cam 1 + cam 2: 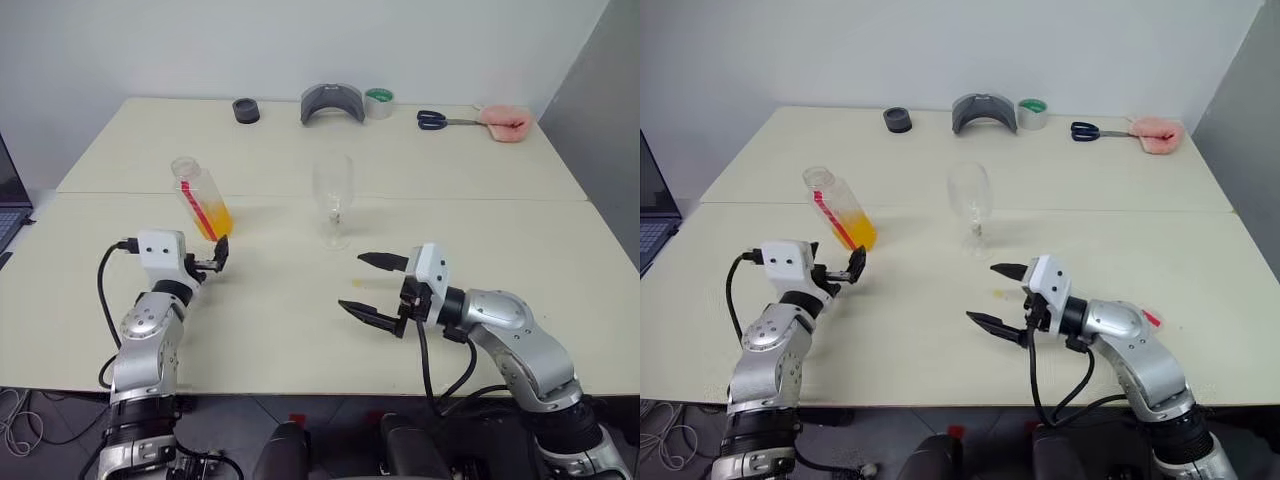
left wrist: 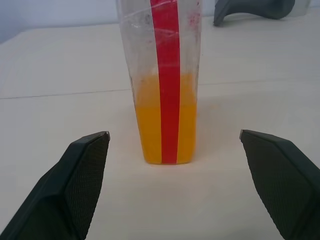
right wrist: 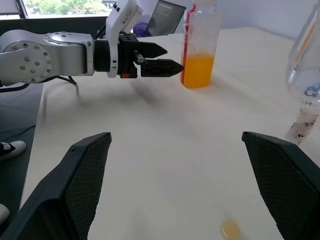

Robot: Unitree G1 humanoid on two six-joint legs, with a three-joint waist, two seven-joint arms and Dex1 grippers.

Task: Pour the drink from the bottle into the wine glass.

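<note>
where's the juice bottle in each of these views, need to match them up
Left eye view: bottle left of centre, just beyond the left gripper.
Right eye view: same spot.
Left wrist view: centre, between the fingers.
Right wrist view: upper middle.
Shared landmark: its red stripe.

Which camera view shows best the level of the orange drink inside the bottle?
The left wrist view: the bottle stands close between the open tool fingers, the drink filling its lower part. The head views show it small and from above; the right wrist view shows it far off.
</note>
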